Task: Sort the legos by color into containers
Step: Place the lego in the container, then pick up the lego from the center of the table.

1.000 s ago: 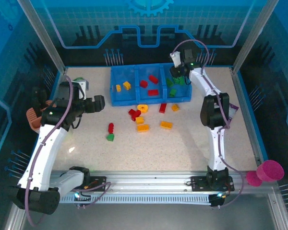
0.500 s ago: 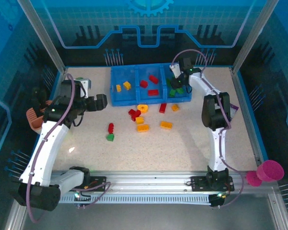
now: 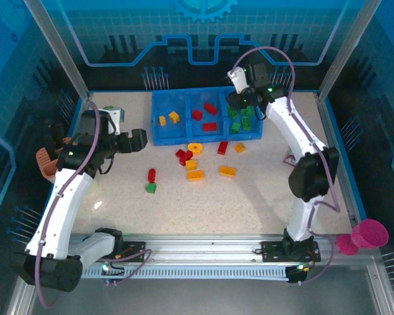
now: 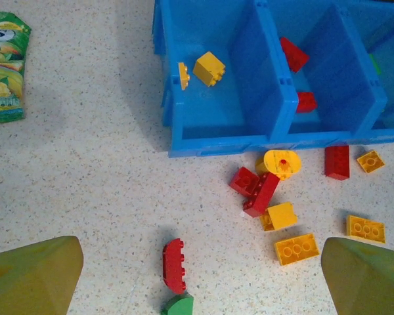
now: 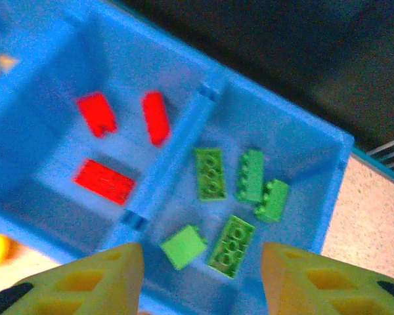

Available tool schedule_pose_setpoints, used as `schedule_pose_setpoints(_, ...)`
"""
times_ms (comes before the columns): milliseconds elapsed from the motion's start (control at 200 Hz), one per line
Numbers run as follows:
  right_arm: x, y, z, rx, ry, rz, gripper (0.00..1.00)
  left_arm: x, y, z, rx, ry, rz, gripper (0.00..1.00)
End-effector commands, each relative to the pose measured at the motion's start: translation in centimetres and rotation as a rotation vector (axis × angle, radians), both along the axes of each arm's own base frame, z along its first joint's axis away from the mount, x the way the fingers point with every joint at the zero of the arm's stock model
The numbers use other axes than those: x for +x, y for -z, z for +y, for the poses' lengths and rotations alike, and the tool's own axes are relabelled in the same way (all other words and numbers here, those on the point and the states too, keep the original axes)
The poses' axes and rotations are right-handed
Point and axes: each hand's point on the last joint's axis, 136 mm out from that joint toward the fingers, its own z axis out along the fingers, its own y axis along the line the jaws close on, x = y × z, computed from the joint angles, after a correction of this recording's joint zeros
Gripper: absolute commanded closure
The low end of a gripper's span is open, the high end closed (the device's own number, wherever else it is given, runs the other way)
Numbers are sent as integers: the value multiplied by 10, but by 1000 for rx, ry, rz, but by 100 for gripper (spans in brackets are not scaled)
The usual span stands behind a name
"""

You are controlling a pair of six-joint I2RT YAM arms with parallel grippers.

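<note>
The loose legos (image 3: pixel 196 174) lie on the counter (image 3: pixel 249 197) just in front of the tray (image 3: pixel 177 139). A red brick (image 4: pixel 174 266) and a green one (image 4: pixel 178 306) sit nearest, off its left front corner. Farther in, red and yellow pieces bunch by its front wall. They look light, hard and slick, likely to skid if nudged. I would pinch each from above across its flat long sides, and take the ring (image 4: pixel 281 162) across its rim. The left arm is bent toward the tray's left end, its fingers (image 4: pixel 33 275) wide apart and empty. Over the tray's right compartment the right arm reaches down, its fingers (image 5: pixel 315 279) apart with nothing between, above the green bricks (image 5: pixel 211 172) there.
</note>
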Motion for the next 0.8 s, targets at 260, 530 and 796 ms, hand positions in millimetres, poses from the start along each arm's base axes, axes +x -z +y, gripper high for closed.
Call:
schedule_pose_setpoints(260,-154,61,154,398,3,323,39,-17,-20,31,67,-125,-45,3)
schedule_pose_setpoints(530,-227,129,249,295,-100,564,33,-36,-29,36,67,-133,-31,1)
schedule_pose_setpoints(796,-239,180,289,68,-148,578,32,-54,-24,37,70,-129,-18,1)
